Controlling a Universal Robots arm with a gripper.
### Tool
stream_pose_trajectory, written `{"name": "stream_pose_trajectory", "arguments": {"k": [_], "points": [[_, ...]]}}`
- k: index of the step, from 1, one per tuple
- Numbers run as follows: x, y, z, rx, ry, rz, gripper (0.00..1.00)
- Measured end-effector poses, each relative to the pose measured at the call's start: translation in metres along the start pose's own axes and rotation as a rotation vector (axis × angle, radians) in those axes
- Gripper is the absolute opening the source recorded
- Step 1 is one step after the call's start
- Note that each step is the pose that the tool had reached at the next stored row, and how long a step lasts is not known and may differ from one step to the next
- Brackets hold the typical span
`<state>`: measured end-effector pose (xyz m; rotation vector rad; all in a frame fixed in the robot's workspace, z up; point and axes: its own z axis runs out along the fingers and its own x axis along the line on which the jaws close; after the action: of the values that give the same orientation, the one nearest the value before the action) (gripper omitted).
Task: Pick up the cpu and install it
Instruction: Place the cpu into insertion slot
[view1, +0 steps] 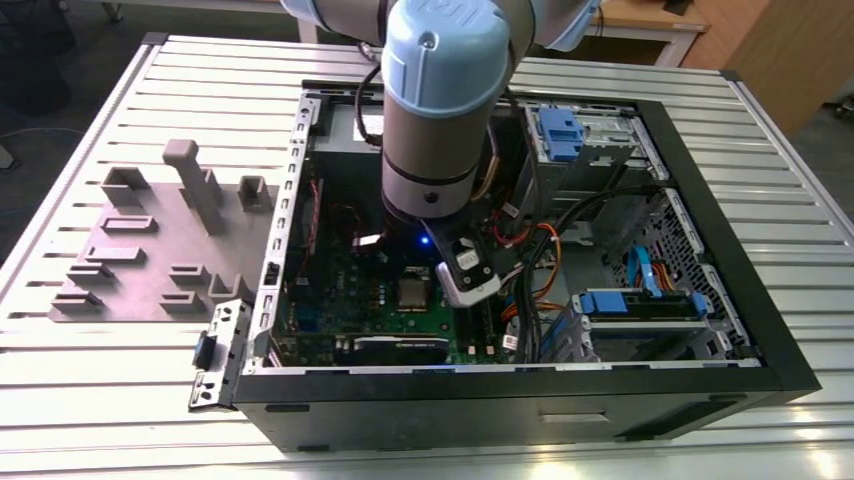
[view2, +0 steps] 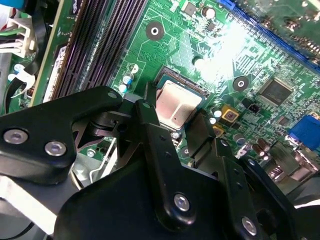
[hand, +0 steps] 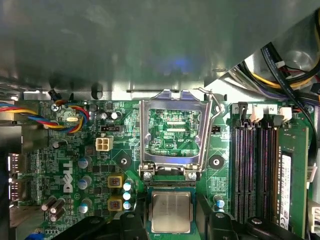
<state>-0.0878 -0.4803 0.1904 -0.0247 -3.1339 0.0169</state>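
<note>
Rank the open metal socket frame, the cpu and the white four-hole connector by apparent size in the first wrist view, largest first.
1. open metal socket frame
2. cpu
3. white four-hole connector
The gaps are plain; all three sit on the same board, so nearness hardly matters.

The grey arm (view1: 427, 110) stands almost upright, and its wrist (view1: 430, 195) points straight down. The gripper (view1: 465, 287) hangs below it. In both wrist views its two black fingers (view2: 150, 135) (hand: 131, 224) are spread apart, with a clear gap between them.
</note>
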Motion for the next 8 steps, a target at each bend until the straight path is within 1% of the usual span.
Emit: {"name": "stream_pose_trajectory", "arguments": {"k": [8], "points": [[0.0000,0.0000,0.0022,0.0003,0.0004,0.000,0.47]]}}
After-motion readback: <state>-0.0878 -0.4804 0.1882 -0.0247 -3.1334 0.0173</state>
